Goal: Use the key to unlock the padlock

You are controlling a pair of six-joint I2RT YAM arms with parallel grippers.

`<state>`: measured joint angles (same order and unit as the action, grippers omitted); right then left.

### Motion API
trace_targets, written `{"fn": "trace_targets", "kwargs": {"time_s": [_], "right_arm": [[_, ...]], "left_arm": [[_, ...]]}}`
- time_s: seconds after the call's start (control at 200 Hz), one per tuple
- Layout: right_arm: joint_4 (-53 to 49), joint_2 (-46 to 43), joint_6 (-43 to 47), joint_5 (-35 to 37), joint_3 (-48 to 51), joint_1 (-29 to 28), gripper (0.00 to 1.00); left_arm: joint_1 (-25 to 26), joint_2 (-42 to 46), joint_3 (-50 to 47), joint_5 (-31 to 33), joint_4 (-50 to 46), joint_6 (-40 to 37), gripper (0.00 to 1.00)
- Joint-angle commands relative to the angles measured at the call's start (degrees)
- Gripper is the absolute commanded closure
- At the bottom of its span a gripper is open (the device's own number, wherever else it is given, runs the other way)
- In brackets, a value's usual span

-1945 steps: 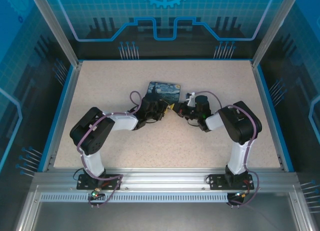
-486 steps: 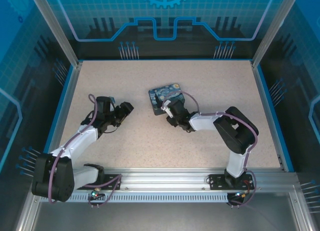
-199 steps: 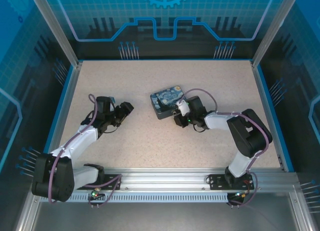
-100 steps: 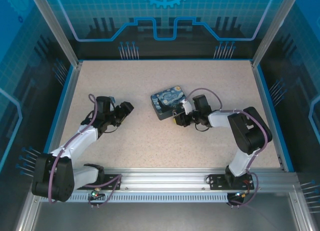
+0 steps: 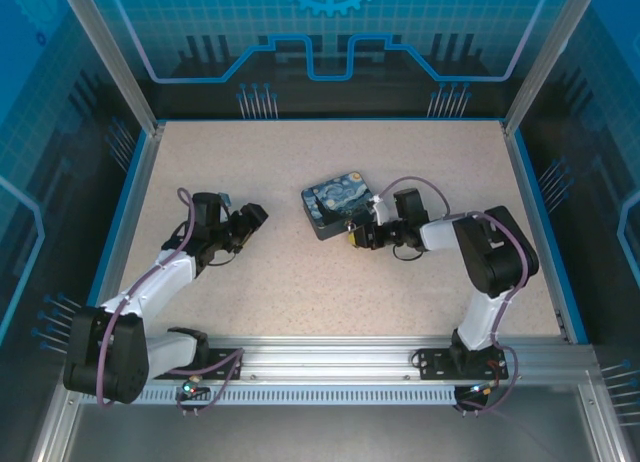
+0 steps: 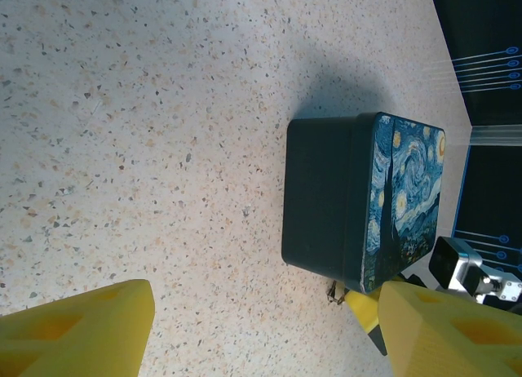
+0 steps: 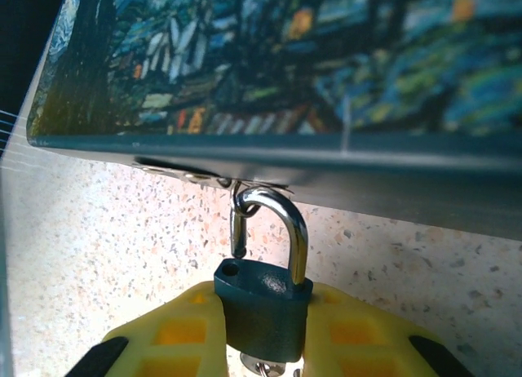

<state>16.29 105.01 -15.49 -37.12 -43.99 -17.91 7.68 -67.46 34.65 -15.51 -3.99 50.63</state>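
The padlock (image 7: 264, 289), dark body and silver shackle, hangs from the hasp of the swirl-painted box (image 7: 310, 59). Its shackle's free end sits just above its hole in the body. My right gripper (image 7: 263, 313) is shut on the padlock body, a yellow finger on each side. A silvery bit of the key (image 7: 265, 365) pokes out under the body. In the top view the right gripper (image 5: 358, 234) is at the near right corner of the box (image 5: 336, 202). My left gripper (image 5: 250, 220) stands open well to the left, empty, its fingers (image 6: 77, 328) facing the box (image 6: 326, 201).
The speckled tabletop (image 5: 300, 282) stretches bare around the box. Blue rim walls (image 5: 120, 232) bound it on the left, right and back. The right arm's elbow (image 5: 495, 252) rises to the right of the box.
The right arm's wrist and elbow have swung a little to the right, with the gripper still at the box's near corner. The left arm has swung out to the left and up, and the box has shifted slightly toward the front.
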Motion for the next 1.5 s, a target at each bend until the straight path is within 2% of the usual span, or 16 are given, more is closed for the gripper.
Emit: {"fn": "trace_targets", "kwargs": {"time_s": [0.0, 0.21, 0.435, 0.52, 0.645, 0.745, 0.855, 0.945, 1.055, 1.496], "right_arm": [[2.42, 1.5, -2.46, -3.68, -1.41, 0.85, 0.77], [2.2, -3.08, -2.09, 5.12, 1.81, 1.14, 0.53], [-5.09, -12.56, 0.53, 18.81, 4.17, -0.81, 0.39], [-10.36, -16.66, 3.67, 28.29, 3.42, -5.34, 0.35], [-17.27, -19.03, 4.63, 41.37, 0.39, -12.73, 0.35], [-24.62, -17.27, 3.49, 54.96, -4.4, -19.78, 0.33], [-31.72, -12.36, 1.31, 63.09, -11.1, -24.23, 0.33], [-35.4, -7.95, 0.65, 67.27, -15.63, -26.7, 0.34], [-37.53, -3.78, -0.23, 69.05, -18.82, -27.85, 0.37], [-34.31, 1.04, -0.01, 68.53, -18.33, -28.16, 0.51]], "left_arm": [[0.32, -0.2, 1.47, -1.44, 0.56, -0.55, 0.26], [0.32, -0.13, 1.82, -1.37, 0.13, -0.71, 0.25], [0.32, -0.11, 2.17, -1.29, -0.34, -1.1, 0.25], [0.32, 0.02, 2.12, -1.0, -0.54, -1.41, 0.25], [0.32, 0.41, 2.02, 0.11, -1.31, -2.15, 0.25], [0.32, 1.31, 1.91, 1.19, -2.61, -3.01, 0.25], [0.32, 2.23, 1.89, 2.31, -4.28, -4.23, 0.23], [0.32, 2.6, 1.83, 2.4, -4.72, -4.64, 0.22], [0.32, 2.6, 1.85, 1.8, -4.71, -4.65, 0.21], [0.32, 2.29, 1.8, 1.47, -4.32, -3.96, 0.21]]}}
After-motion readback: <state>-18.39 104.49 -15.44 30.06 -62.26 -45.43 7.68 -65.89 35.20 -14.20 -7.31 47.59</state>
